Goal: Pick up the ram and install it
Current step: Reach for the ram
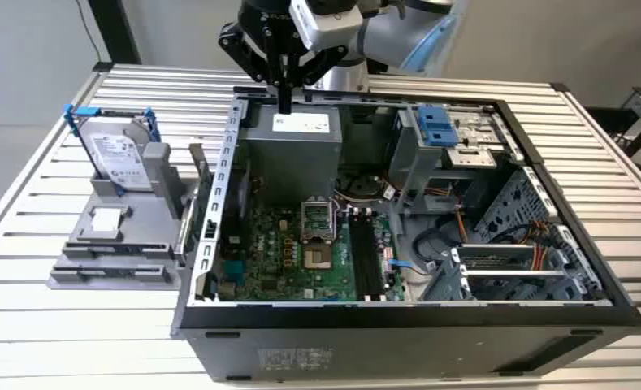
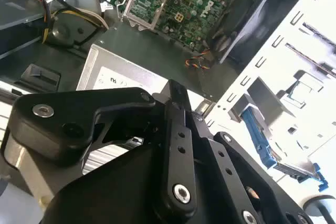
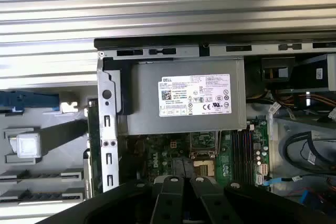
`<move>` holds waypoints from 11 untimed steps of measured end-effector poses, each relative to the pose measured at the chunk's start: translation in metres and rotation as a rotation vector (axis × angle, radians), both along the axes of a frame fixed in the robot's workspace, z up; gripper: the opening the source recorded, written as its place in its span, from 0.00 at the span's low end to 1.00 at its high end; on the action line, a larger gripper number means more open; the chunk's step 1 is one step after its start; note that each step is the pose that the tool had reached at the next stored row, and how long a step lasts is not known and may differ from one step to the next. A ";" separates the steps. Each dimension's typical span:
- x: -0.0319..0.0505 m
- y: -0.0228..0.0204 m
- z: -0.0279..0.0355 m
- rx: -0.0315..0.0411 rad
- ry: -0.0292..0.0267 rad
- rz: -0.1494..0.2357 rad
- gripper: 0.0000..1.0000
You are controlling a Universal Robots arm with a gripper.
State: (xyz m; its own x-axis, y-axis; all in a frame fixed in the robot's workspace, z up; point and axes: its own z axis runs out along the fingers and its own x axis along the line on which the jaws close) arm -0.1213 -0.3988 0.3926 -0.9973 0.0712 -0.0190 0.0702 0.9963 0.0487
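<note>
The ram (image 1: pixel 193 191) is a thin dark green stick standing on edge in the grey holder, just outside the case wall on the exterior view's left; in the first wrist view the ram (image 3: pixel 93 129) is a narrow green strip beside that wall. My gripper (image 1: pixel 285 107) hangs above the back edge of the open computer case, over the grey power supply (image 1: pixel 293 138), apart from the ram. Its black fingers are pressed together with nothing between them in both wrist views, gripper (image 2: pixel 176 92) and gripper (image 3: pixel 185 180). The black memory slots (image 1: pixel 369 256) on the green motherboard (image 1: pixel 288 260) hold nothing.
A grey holder (image 1: pixel 114 244) on the exterior view's left carries a hard drive (image 1: pixel 119 154) with blue clips. Inside the case are the processor socket (image 1: pixel 314 223), drive cages (image 1: pixel 450 134) and bundled cables (image 1: pixel 439 244). The case stands on a slatted metal table (image 1: pixel 60 325).
</note>
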 end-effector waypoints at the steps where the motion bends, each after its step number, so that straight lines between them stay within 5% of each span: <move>1: 0.0000 0.0000 0.0000 0.0000 0.0000 0.000 0.00; 11: -0.0009 0.0000 0.0000 0.0000 -0.0001 0.000 0.00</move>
